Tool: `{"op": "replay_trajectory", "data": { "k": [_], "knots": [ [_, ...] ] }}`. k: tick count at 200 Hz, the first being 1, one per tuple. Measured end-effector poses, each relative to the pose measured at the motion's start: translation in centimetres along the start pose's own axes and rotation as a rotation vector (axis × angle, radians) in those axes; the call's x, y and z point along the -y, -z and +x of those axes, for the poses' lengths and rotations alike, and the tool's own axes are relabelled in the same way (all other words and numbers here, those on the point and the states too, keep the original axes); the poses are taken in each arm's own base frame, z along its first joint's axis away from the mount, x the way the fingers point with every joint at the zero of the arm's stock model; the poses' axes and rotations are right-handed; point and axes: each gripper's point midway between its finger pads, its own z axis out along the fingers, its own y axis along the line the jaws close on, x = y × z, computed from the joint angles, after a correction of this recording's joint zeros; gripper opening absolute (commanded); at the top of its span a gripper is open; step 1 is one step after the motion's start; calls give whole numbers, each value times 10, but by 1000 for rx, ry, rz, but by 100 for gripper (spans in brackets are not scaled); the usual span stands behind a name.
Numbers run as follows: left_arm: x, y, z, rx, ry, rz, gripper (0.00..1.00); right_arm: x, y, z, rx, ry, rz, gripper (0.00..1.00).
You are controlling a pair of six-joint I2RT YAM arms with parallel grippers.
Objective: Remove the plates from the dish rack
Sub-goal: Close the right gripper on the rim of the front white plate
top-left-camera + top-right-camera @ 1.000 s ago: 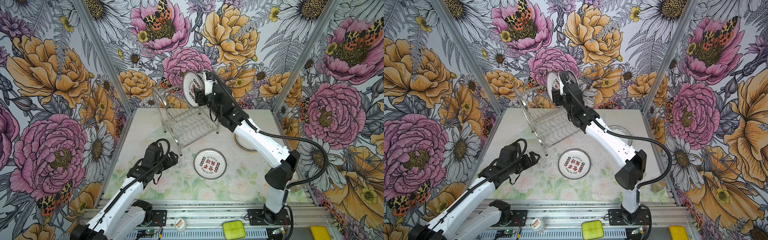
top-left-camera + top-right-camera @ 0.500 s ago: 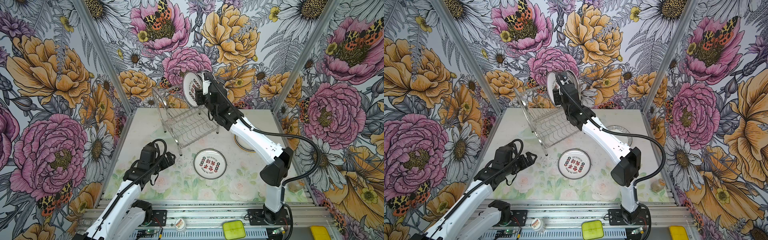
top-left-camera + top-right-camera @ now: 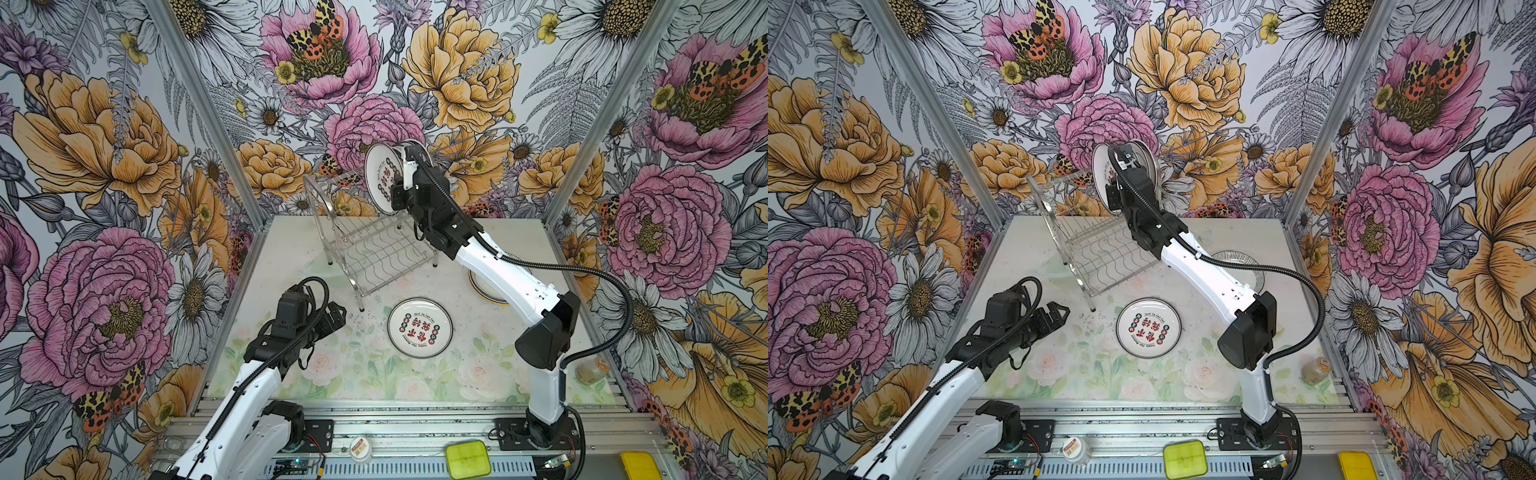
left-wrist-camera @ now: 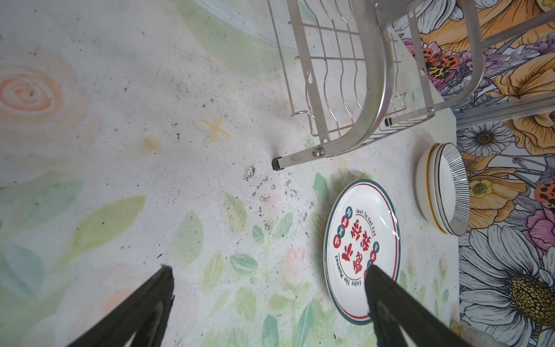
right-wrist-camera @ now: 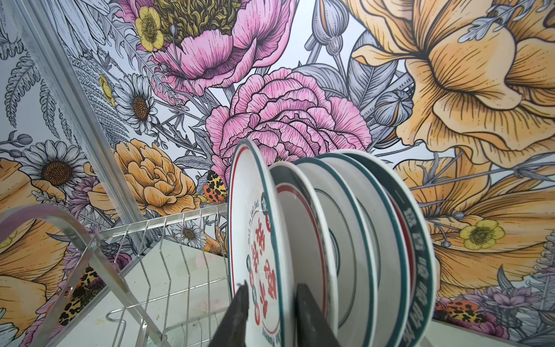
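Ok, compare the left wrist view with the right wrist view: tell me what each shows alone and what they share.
Left wrist only: the open left hand over the table, a red-lettered plate lying flat, a stack of bowls, the top one striped. Right wrist only: upright plates in the upper tier, the right hand straddling the front plate. Both: the dish rack and floral wall.
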Motion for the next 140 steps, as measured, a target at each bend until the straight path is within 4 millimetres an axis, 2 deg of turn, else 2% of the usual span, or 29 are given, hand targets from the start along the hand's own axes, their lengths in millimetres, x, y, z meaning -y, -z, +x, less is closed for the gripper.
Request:
{"op": "replay_trajectory", "data": {
  "k": [41, 72, 106, 140],
  "knots": [
    [-2, 0, -2, 7, 14, -8, 99, -1, -3, 2, -1, 2, 0, 27],
    [-4, 0, -4, 13, 38, -13, 99, -2, -5, 2, -4, 3, -1, 22],
    [-6, 1, -6, 19, 56, -17, 99, -3, -8, 2, -6, 11, 1, 12],
    [-8, 1, -8, 25, 82, -22, 99, 8, -10, 5, -21, 43, 37, 4]
  ]
}}
